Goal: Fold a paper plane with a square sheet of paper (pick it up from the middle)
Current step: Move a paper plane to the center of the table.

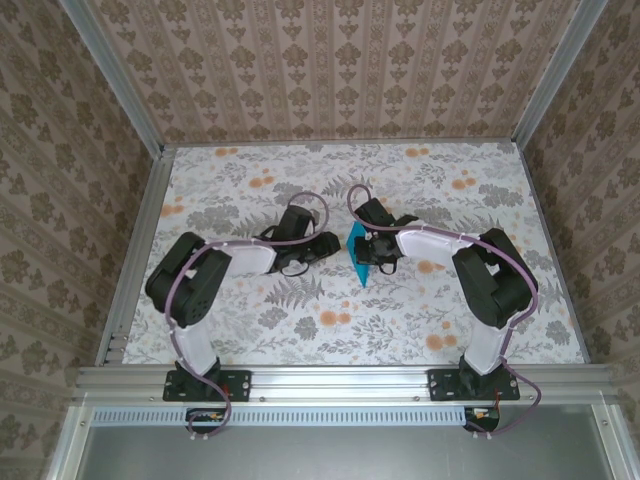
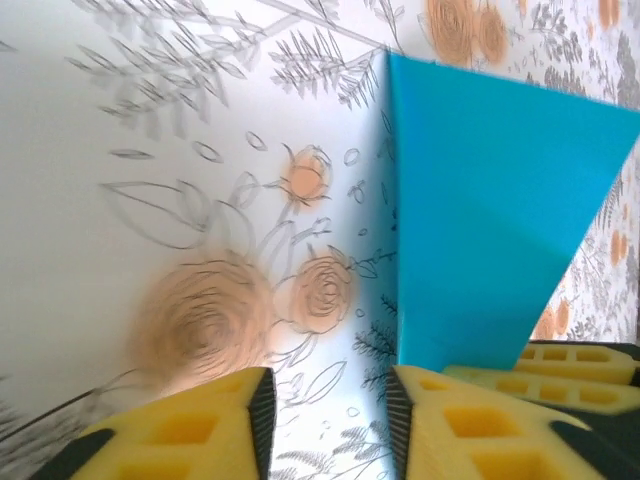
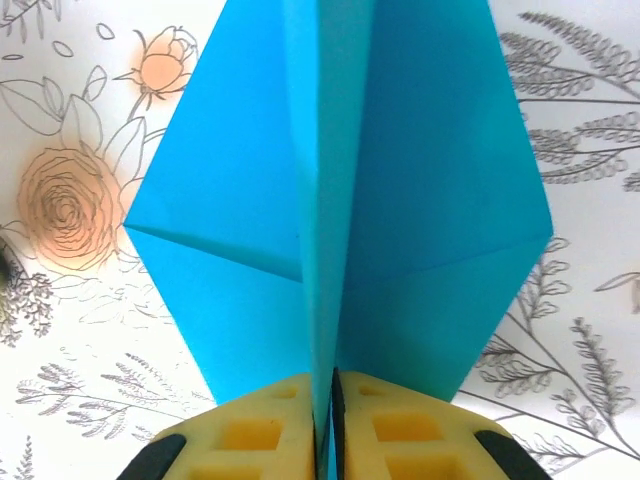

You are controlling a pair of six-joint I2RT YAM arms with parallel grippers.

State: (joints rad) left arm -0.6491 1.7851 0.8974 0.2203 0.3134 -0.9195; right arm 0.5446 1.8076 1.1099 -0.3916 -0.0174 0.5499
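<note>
Floral-patterned tabletop [image 1: 300,310] carries the scene. Near its middle we see the right gripper [image 3: 330,385], its 2 yellow pads [image 3: 260,430] pinched tight on the centre fold of a thin teal-blue sheet of paper [image 3: 400,180], creased into angled flaps and held on edge. Just beside it, the left gripper [image 2: 330,385] has its pads apart, holding nothing; 1 pad perhaps touches the paper, though we cannot be sure.

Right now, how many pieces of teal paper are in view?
1: the folded teal paper at the centre of the table, pinched in the right gripper; another could lie hidden under the arms.
</note>
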